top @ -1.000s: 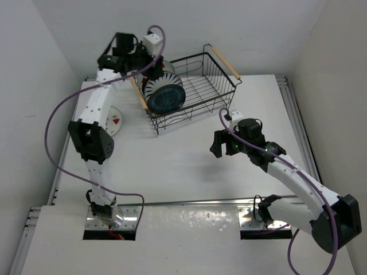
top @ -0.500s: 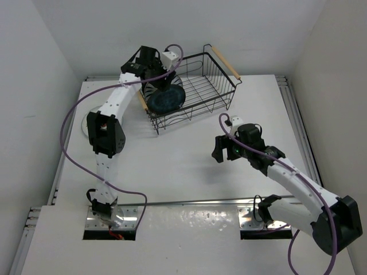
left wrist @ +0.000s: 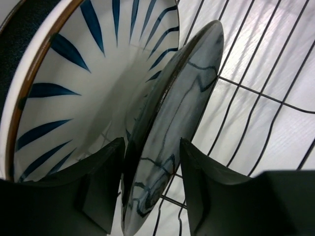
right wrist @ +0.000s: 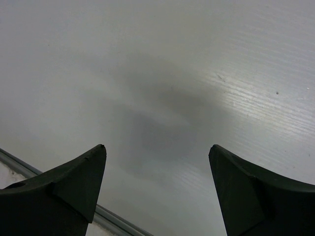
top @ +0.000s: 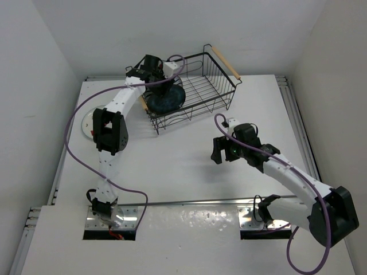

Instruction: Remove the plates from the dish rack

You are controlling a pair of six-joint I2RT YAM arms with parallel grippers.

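Observation:
The black wire dish rack (top: 202,86) stands at the back of the table. At its left end a dark blue plate (top: 167,98) stands on edge, with a striped white plate (left wrist: 74,73) right behind it. My left gripper (top: 159,76) is open, and its fingers straddle the top rim of the dark blue plate (left wrist: 172,118). The left finger (left wrist: 101,189) sits close against the plate, with a gap at the right finger. My right gripper (top: 219,150) is open and empty over the bare table, as the right wrist view (right wrist: 156,147) shows.
A white plate (top: 86,127) lies flat on the table at the left, partly behind the left arm. The rack has a wooden handle (top: 225,62) at its right end. A metal rail (right wrist: 59,182) runs along the table edge.
My left arm has moved down at the rack's left end, and its open fingers have come down around the dark blue plate. My right gripper has drifted slightly down.

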